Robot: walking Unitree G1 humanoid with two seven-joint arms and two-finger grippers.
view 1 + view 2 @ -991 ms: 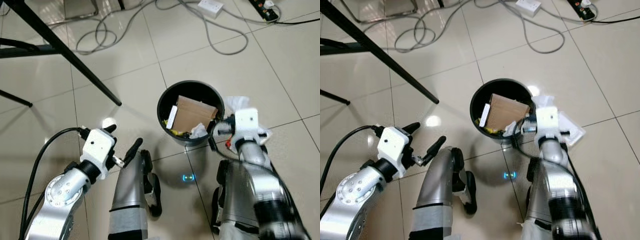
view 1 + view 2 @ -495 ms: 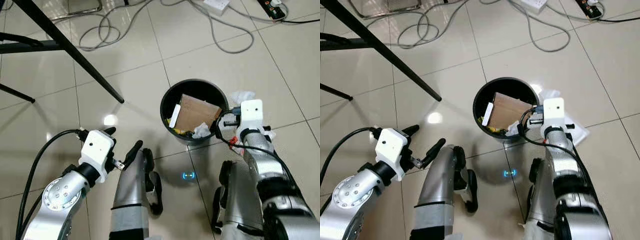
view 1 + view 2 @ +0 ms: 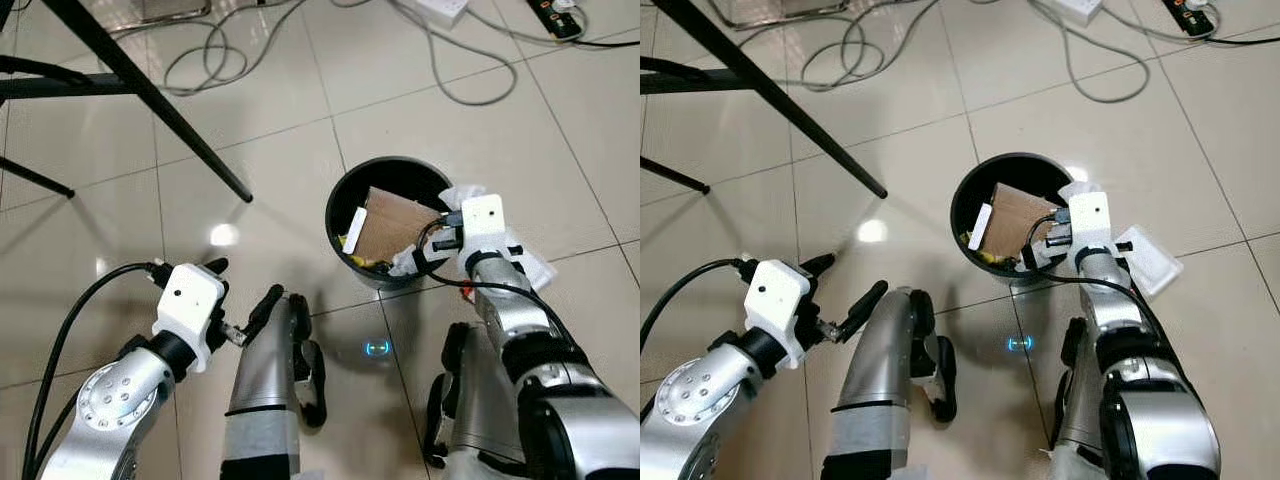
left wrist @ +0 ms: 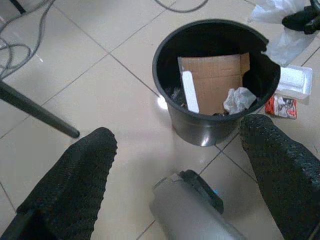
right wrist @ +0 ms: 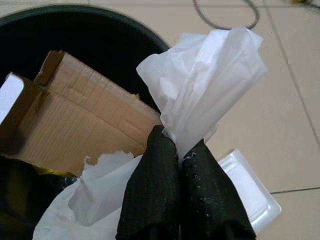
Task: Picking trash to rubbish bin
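Observation:
A black round rubbish bin (image 3: pixel 338 196) stands on the tiled floor holding a brown cardboard piece (image 3: pixel 388 220) and other scraps. My right gripper (image 5: pixel 178 150) is at the bin's right rim, shut on a crumpled white plastic bag (image 5: pixel 210 85), which hangs partly over the bin's edge (image 3: pixel 465 194). A white foam tray (image 3: pixel 1150 262) and a small red packet (image 4: pixel 281 106) lie on the floor just right of the bin. My left gripper (image 3: pixel 241 286) hovers open low at the left, well short of the bin, with nothing between its fingers.
Black table legs (image 3: pixel 150 95) slant across the upper left. Grey cables (image 3: pixel 215 60) and a white power strip (image 3: pixel 436 9) lie on the tiles beyond the bin. My own legs (image 3: pixel 265 390) fill the floor in front of the bin.
My right gripper has carried the white bag forward and left, up to the bin's rim. The left arm has barely moved. The camera has shifted slightly.

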